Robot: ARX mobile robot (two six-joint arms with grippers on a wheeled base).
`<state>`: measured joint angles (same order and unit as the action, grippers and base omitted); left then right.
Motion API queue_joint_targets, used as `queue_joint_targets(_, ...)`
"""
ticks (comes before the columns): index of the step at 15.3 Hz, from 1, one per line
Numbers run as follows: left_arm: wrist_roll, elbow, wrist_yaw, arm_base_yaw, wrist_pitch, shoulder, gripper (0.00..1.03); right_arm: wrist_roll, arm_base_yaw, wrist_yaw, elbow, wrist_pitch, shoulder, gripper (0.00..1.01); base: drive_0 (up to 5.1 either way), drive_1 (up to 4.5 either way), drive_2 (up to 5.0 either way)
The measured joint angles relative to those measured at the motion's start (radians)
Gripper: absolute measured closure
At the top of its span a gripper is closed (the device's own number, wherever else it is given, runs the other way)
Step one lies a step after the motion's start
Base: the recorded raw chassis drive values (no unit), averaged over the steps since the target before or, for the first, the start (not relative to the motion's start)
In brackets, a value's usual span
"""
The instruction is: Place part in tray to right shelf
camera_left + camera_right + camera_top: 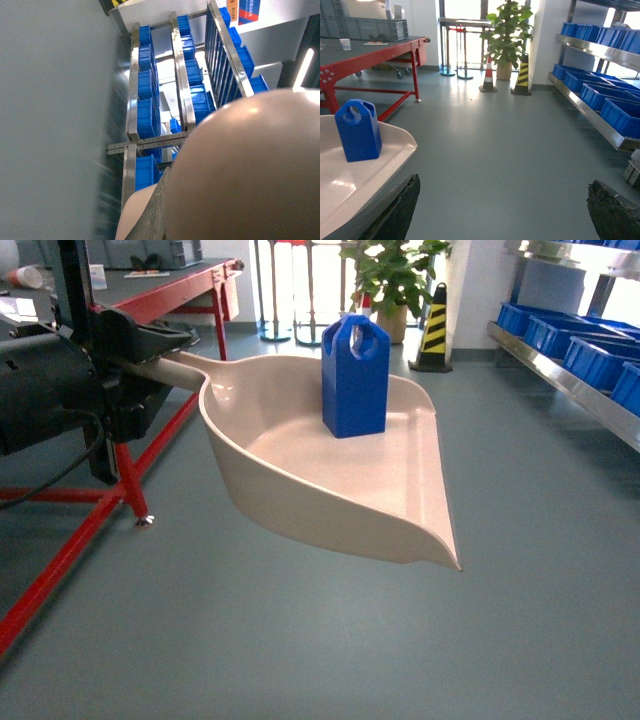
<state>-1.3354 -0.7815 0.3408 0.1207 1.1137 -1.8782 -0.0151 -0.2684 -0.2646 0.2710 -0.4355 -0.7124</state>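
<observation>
1. The part [356, 375] stands upright inside the tray [300, 495], on the pan's floor near the back wall, its tapered top and handle hole uppermost. From the right wrist view the same part [358, 130] sits to the left of the right gripper [502, 212], on the pale pan floor.
2. The tray is held above the grey floor [300, 640], with its long handle running left into the left gripper [135, 365], which is clamped around that handle. The pan spreads out to the right of that gripper, and its open lip points toward the lower right of the head view.
3. In the left wrist view the rounded underside of the tray [250, 175] fills the lower right, directly ahead of the gripper.
4. The right gripper holds nothing: its two dark fingers [395, 207] stand wide apart, with bare floor between them. The tray's rim [395, 155] lies just beside the left finger.
5. The right shelf [592, 112] runs along the wall, well to the right of the right gripper and apart from the tray, and carries blue crates [620, 112].
6. Farther ahead of both grippers stand a potted plant [507, 35], a striped cone [522, 75] and a red-framed table [375, 50].
</observation>
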Motion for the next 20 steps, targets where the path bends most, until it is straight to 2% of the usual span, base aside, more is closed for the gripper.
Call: queue_joint_targets(20, 0.0, 0.0, 0.0, 0.001, 0.005, 0.0, 0.89, 0.0, 0.0, 0.0, 0.0, -0.002, 0.001, 0.03, 0.1, 4.33, -4.2)
